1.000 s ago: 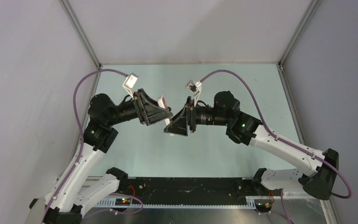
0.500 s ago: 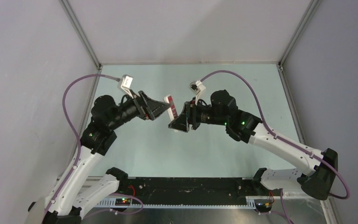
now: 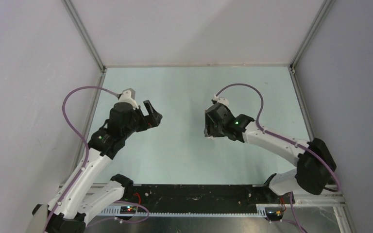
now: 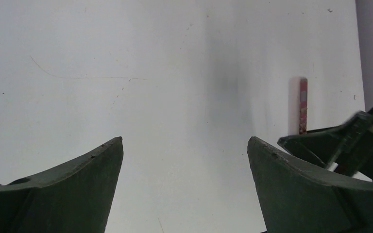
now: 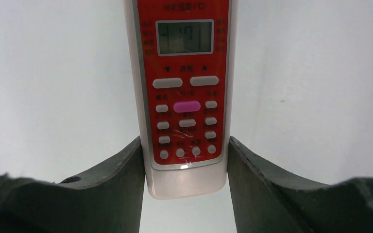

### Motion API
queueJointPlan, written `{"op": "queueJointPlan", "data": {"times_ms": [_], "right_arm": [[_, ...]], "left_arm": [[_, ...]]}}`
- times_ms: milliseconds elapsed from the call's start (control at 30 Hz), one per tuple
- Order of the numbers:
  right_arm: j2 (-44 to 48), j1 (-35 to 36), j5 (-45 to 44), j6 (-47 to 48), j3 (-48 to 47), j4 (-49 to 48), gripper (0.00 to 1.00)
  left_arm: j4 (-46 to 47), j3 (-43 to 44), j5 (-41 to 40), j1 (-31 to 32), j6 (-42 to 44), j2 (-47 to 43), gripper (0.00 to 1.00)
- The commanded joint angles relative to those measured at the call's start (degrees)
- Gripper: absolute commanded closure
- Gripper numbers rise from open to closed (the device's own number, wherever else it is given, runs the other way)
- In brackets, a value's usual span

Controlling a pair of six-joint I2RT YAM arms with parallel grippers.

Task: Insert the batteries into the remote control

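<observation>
The remote control [image 5: 184,97] sat between the two fingers of the right pincer [image 5: 184,145], its near end touching both and the rest reaching out ahead of the fingertips over the table [image 5: 53,73]. From the left pincer [image 4: 184,141], whose fingers stood well apart over the table, the remote control and the right pincer lay ahead and to the right, beyond its right finger. Whether the remote control rested on the table could not be told.
</observation>
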State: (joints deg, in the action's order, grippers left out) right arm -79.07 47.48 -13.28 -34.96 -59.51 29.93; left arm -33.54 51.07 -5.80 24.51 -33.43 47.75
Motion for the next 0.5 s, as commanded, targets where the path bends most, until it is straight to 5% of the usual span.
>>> {"op": "queueJointPlan", "data": {"times_ms": [0,333,467], "right_arm": [[-3.5,-2.0,-8.6,-2.8,0.1,1.6,0.7],[-15.6,-5.4,-5.1,-3.1,0.1,-1.0,0.67],[-17.0,-5.5,-5.3,-3.8,0.1,-1.1,0.57]], "left_arm": [[-0.1,0.8,-1.8,-0.1,0.8,0.3,0.0],[-0.1,2.3,3.8,-0.1,0.7,4.0,0.0],[-0.3,2.3,4.1,-0.2,1.0,4.4,0.0]]}}
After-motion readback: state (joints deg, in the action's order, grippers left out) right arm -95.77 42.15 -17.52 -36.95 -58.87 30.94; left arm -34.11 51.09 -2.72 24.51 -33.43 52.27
